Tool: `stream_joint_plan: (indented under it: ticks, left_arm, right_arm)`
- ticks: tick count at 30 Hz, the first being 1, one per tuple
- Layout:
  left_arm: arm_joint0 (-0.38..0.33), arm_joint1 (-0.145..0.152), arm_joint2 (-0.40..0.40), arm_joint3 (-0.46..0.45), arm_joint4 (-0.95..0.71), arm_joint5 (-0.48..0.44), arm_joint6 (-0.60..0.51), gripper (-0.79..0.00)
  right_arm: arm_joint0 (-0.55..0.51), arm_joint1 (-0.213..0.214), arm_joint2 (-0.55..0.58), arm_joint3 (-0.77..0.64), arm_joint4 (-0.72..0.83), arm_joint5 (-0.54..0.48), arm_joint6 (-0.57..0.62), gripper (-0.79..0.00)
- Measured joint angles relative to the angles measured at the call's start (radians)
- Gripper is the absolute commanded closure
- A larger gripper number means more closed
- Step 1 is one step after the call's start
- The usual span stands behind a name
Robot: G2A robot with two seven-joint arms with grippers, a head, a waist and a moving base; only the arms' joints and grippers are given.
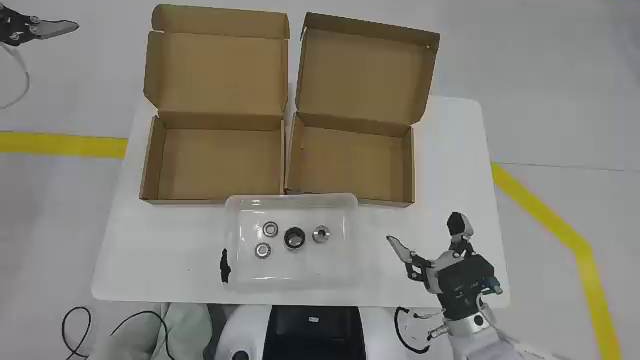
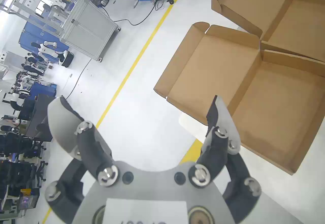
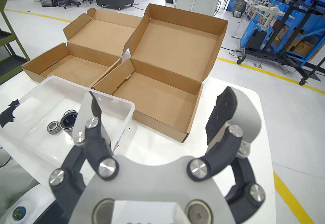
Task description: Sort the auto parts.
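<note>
A clear plastic tray (image 1: 240, 205) at the table's front holds several metal auto parts: two small bearings (image 1: 271, 228) (image 1: 263, 250), a dark ring (image 1: 295, 238) and a silver fitting (image 1: 320, 232). The right wrist view shows a bearing (image 3: 53, 127) and the dark ring (image 3: 68, 119) in the tray (image 3: 122, 105). My right gripper (image 1: 427, 232) (image 3: 160, 93) hangs open and empty over the table's front right, beside the tray. My left gripper (image 1: 38, 26) (image 2: 138, 100) is open and empty, out over the floor left of the table.
Two open, empty cardboard boxes stand side by side behind the tray, the left box (image 1: 215, 165) (image 2: 266, 113) (image 3: 73, 67) and the right box (image 1: 350, 165) (image 3: 155, 98), lids folded back. A black scrap (image 1: 224, 263) sticks to the tray's left end. The white table (image 1: 450, 160) is bare at the right.
</note>
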Motion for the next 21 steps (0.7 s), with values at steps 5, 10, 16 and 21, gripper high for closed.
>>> stream_joint_plan:
  ticks: [5,10,16,21]
  left_arm:
    - [0.000,0.000,0.000,0.000,0.000,0.000,0.000,-0.785]
    - [0.000,0.000,0.000,0.000,0.000,0.000,0.000,-0.785]
    - [0.000,0.000,0.000,0.000,0.000,0.000,0.000,-0.785]
    - [0.000,0.000,0.000,0.000,0.000,0.000,0.000,-0.785]
  right_arm:
    - [0.000,0.000,0.000,0.000,0.000,0.000,0.000,-0.784]
    - [0.000,0.000,0.000,0.000,0.000,0.000,0.000,-0.785]
    - [0.020,0.002,-0.010,0.013,-0.025,-0.005,0.030,-0.785]
    - [0.091,0.002,-0.071,0.057,-0.049,0.002,0.109,-0.785]
